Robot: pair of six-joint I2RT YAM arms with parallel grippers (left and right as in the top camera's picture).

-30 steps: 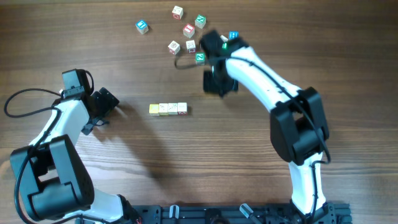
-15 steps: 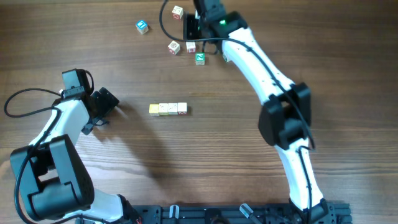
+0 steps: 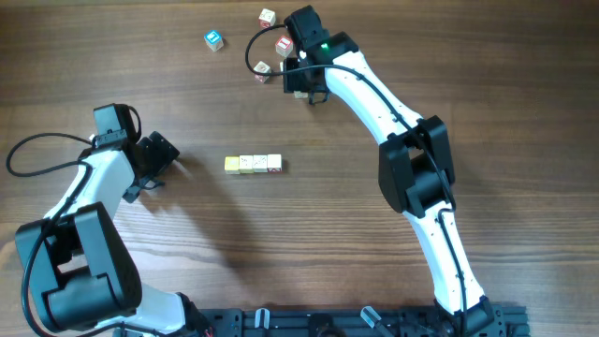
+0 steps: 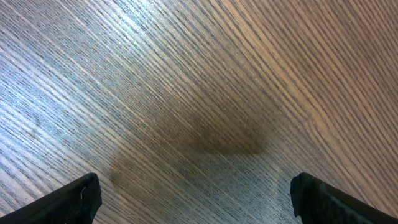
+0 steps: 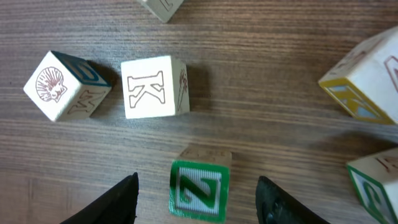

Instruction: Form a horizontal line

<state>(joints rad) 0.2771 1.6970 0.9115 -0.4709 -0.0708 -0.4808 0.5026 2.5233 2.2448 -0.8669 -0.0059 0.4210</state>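
Across brown wood-grain tabletop (image 3: 328, 234), row of four small wooden letter cubes (image 3: 254, 164) mid-table, right gripper (image 5: 200, 198) spread astride green-faced wooden cube (image 5: 199, 186) far side, left gripper (image 4: 196, 202) spread wide at left.

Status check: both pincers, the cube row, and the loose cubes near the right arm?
left pincer: open, empty, over the table.
right pincer: open, straddling the green Z cube, gaps both sides.
green Z cube: on the table, Z face up, not gripped.
cube row: four cubes, side by side, straight.
K cube: loose, K face up.
blue cube: loose, apart from the rest.
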